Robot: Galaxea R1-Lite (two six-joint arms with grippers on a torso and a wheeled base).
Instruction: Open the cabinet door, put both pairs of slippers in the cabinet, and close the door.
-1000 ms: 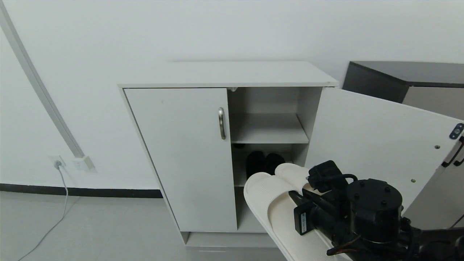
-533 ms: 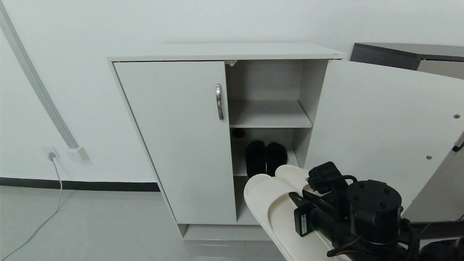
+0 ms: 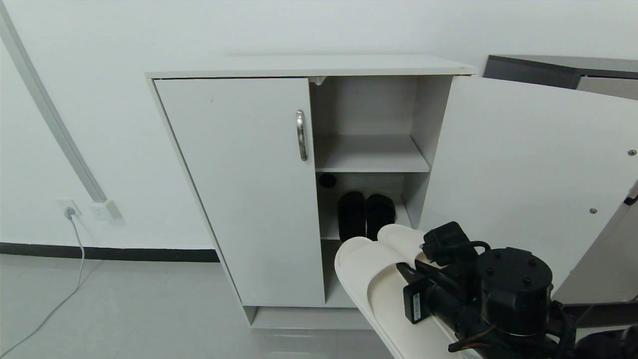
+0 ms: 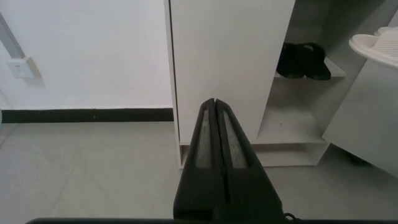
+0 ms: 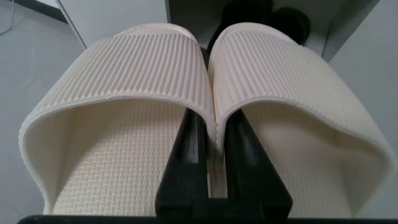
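The white cabinet stands against the wall with its left door shut and its right door swung wide open. A pair of black slippers lies on the middle shelf, also seen in the left wrist view. My right gripper is shut on the touching inner walls of a cream pair of slippers. In the head view the cream slippers hang toes-first just in front of the open compartment, below the black pair. My left gripper is shut on nothing, low before the left door.
The upper shelf and the bottom compartment hold nothing. A wall socket with a cable is at the left, with bare grey floor below. A dark cabinet stands behind the open door.
The whole head view has shifted: the cabinet now sits higher and larger in the picture, so the camera moved. The right arm with the cream slippers keeps its place in the picture.
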